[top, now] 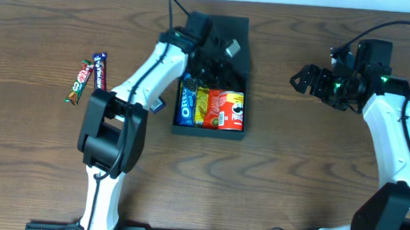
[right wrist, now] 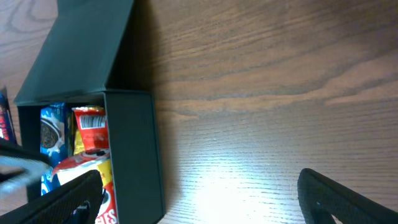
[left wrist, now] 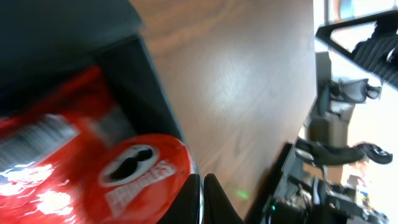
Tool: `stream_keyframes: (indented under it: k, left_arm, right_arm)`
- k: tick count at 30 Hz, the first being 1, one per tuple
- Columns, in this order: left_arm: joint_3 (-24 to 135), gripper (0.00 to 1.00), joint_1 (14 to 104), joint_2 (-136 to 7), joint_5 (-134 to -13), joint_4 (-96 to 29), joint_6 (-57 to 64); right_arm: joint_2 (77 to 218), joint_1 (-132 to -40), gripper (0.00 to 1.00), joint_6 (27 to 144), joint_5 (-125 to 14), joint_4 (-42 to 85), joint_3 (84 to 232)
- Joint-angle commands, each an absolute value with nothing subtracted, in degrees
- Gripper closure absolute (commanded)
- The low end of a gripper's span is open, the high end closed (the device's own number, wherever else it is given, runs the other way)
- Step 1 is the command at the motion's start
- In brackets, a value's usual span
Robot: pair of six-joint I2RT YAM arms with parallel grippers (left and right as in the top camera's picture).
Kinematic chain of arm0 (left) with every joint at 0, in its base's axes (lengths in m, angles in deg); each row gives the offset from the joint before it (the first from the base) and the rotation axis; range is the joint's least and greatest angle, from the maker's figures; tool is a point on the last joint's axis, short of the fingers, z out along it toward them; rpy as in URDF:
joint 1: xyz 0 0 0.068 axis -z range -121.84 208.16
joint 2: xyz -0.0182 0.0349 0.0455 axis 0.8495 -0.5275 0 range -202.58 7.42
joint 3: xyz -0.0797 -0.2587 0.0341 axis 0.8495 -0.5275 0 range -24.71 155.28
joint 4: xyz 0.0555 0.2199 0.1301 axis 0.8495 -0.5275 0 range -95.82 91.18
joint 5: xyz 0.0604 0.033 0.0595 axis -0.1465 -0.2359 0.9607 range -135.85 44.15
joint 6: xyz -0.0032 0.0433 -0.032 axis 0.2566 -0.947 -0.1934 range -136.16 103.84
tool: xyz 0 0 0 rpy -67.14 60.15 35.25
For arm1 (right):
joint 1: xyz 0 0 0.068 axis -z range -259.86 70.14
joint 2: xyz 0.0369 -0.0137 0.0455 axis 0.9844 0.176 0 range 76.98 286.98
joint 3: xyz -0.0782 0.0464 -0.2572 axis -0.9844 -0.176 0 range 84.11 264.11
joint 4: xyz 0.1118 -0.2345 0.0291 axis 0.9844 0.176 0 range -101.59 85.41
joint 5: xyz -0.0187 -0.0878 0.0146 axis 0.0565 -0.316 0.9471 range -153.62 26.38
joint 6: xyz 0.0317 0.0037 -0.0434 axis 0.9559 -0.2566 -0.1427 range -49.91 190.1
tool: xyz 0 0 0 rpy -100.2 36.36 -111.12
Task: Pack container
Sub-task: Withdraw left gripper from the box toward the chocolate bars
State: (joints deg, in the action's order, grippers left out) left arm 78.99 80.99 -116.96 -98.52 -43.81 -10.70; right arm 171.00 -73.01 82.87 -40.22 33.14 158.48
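Wooden table [top: 294, 177], overhead view, 12 o'clock taken as the far edge.

- The container [top: 211, 134], a dark square box, is found at about table centre, a little toward 12 o'clock.
- Four snacks are seen packed side by side in its near (6 o'clock) half. From 9 to 3 o'clock they are a blue Oreo packet [top: 187, 105], a yellow packet [top: 202, 106], a red packet and a red Pringles can [top: 228, 109]. The print on the yellow packet cannot be read.
- A small blue item [top: 157, 106] is noted just beside the container's 9 o'clock wall, partly under the left arm. It cannot be identified.
- Well apart at 9 o'clock, two bars lie close together on the wood: a KitKat bar [top: 81, 81] and a dark blue bar [top: 99, 71].
- The left arm is extended over the container from 8 o'clock. The left gripper [left wrist: 203, 199] is held above the box, just beyond the Pringles can. In the left wrist view, which is blurred, its fingertips are brought together and nothing is seen between them.
- The right gripper [top: 300, 79] is held above bare wood at 3 o'clock of the container, clear of it. Its fingers [right wrist: 336, 193] are spread wide and nothing is carried.
- The hinged lid flap [top: 228, 27] is open at the 12 o'clock end.
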Motion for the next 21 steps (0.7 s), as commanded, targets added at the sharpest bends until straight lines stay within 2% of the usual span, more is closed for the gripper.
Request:
stream_keyframes:
  k: [1,8,14,21]
  left_arm:
    - [83.27,0.94,78.48,-111.13,-91.37,-46.68,-11.93]
    - [83.92,0.94,69.84,-101.20,-77.32,-52.42,-11.88]
    - [83.53,0.94,58.76,-99.85,-66.41,-60.01,-10.99]
    - [82.33,0.91,48.69,-100.70,-56.38,-61.93,-22.88]
  right_arm:
    - [170.23,-72.81,0.01,82.28,-39.58,32.98,159.42]
    - [170.23,-72.81,0.01,82.28,-39.58,32.94,159.42]
    - [170.23,-72.81,0.01,82.28,-39.58,32.90,159.42]
    - [170.23,-72.81,0.01,82.28,-39.58,32.87,159.42]
